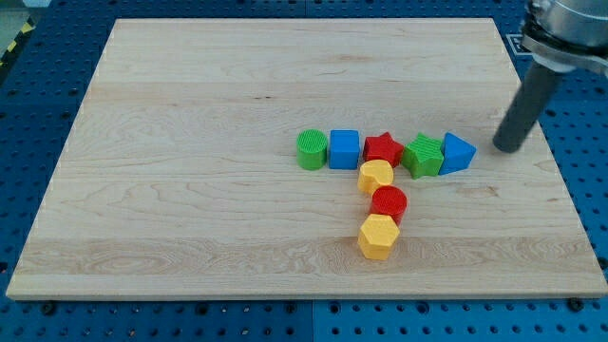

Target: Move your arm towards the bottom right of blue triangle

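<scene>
The blue triangle (458, 153) lies on the wooden board (190, 190) at the right end of a row of blocks. My tip (508, 148) is to the right of the blue triangle, a short gap away and about level with it, near the board's right edge. The row runs leftward from the triangle: a green star (424, 156), a red star (384, 148), a blue cube (344, 149) and a green cylinder (311, 150).
Below the red star a column of blocks runs down: a yellow heart (375, 177), a red cylinder (389, 203) and a yellow hexagon (378, 237). A blue pegboard surface (579, 142) surrounds the board.
</scene>
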Action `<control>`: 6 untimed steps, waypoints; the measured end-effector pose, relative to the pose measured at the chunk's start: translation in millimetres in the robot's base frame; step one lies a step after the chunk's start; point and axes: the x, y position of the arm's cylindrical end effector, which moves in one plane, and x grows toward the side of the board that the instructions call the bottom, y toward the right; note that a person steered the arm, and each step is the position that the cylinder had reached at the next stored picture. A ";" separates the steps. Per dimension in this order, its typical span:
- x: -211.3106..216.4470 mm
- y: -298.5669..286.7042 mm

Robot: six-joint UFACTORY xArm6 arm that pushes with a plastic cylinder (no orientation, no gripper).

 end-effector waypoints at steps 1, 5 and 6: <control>27.4 0.2; 44.7 -48.1; 30.8 -48.1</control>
